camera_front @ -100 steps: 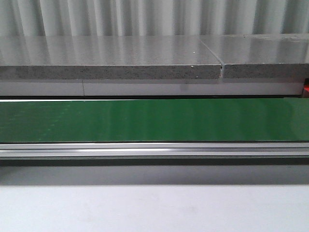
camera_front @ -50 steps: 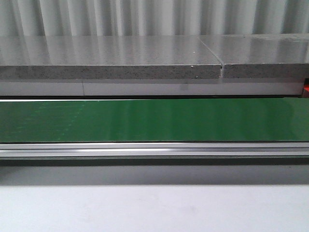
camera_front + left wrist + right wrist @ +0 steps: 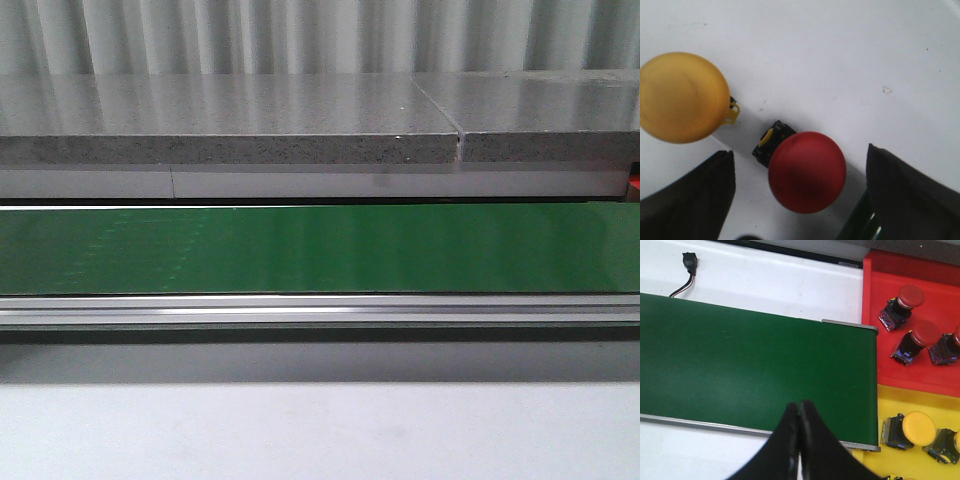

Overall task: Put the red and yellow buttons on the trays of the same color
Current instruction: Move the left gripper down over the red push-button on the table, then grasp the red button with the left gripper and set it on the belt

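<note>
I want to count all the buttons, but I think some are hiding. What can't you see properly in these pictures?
- Right wrist view: a third red button in the red tray is cut off by the picture's edge.
- Right wrist view: a second yellow button in the yellow tray is cut off too, so neither count is sure.
- Front view: only the green belt and a bit of the red tray show; no buttons or grippers.
- Left wrist view: the red button hides most of its own black base.

In the front view almost nothing is changing. Only the faint pale dotted marks on the left part of the green conveyor belt (image 3: 320,248) are shifting a little between the pictures. No arm, gripper or button is coming into this view.
</note>
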Controlling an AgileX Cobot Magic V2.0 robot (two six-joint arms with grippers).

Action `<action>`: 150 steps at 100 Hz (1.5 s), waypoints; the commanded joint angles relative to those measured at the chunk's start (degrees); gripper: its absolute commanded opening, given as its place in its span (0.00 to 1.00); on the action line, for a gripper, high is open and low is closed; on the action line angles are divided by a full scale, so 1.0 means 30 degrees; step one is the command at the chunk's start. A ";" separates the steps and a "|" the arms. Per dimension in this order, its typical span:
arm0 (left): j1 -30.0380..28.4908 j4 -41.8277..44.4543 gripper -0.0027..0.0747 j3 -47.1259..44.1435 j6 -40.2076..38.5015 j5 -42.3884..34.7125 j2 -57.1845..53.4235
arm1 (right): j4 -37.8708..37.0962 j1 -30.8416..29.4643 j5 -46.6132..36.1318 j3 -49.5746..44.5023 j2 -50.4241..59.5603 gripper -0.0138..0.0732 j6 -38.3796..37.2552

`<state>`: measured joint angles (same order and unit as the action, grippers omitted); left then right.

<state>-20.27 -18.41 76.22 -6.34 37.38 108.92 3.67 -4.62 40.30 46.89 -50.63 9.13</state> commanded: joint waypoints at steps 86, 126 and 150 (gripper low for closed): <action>-0.0085 -0.0420 0.01 0.0562 0.0080 0.0138 -0.1014 | -0.0012 0.0000 -0.1137 0.0628 0.0270 0.08 0.0141; 0.0283 -0.0420 0.01 0.0562 0.3285 0.2359 -0.5943 | -0.0012 0.0000 -0.1137 0.0628 0.0270 0.08 0.0141; 0.1291 -0.0377 0.01 0.0562 0.5231 0.5037 -0.7259 | -0.0012 0.0000 -0.1137 0.0628 0.0270 0.08 0.0141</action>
<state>-17.83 -18.52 76.35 7.13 50.98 89.83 3.67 -4.62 40.30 46.89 -50.63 9.13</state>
